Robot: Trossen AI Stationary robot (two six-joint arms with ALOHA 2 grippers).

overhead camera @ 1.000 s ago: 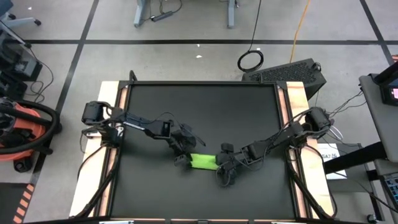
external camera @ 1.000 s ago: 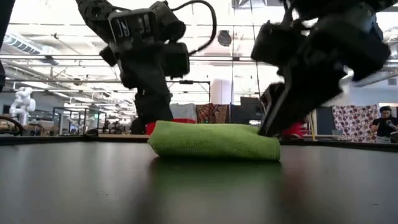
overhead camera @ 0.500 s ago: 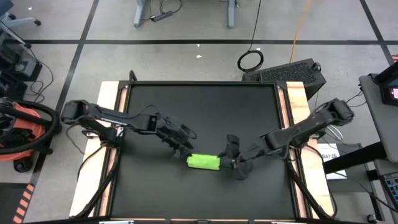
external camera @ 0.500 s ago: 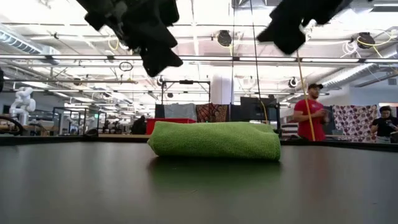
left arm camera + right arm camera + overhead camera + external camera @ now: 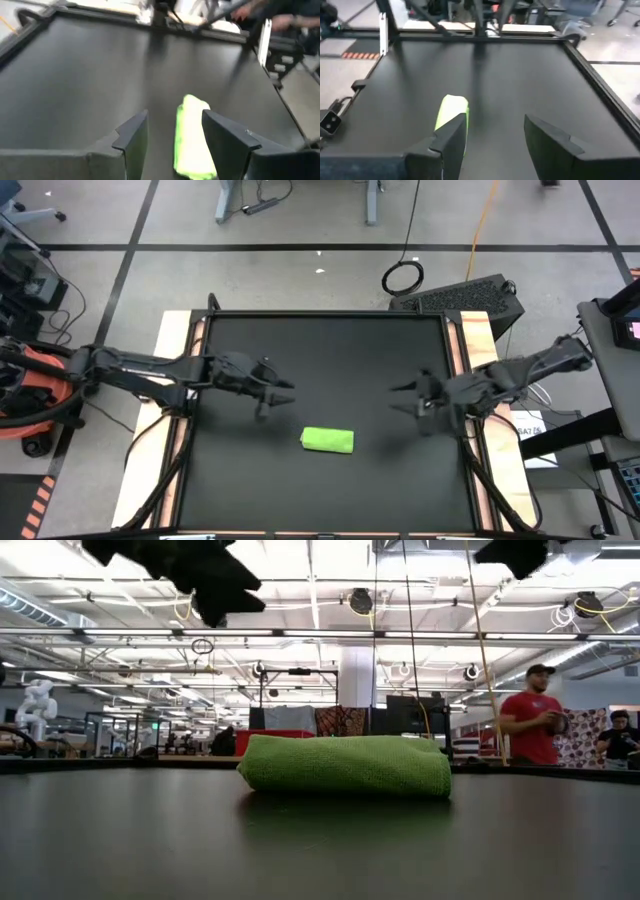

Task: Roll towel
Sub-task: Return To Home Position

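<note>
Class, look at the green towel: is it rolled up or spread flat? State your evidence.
Rolled. The towel lies on the mat as a short, thick bundle with rounded ends, not spread out.

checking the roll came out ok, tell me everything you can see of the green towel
The towel is bright lime-green, soft fuzzy cloth, rolled into a short, slightly flattened bundle lying flat on the black mat. Only the mat touches it; the left gripper and right gripper hang open, apart from it.
</note>
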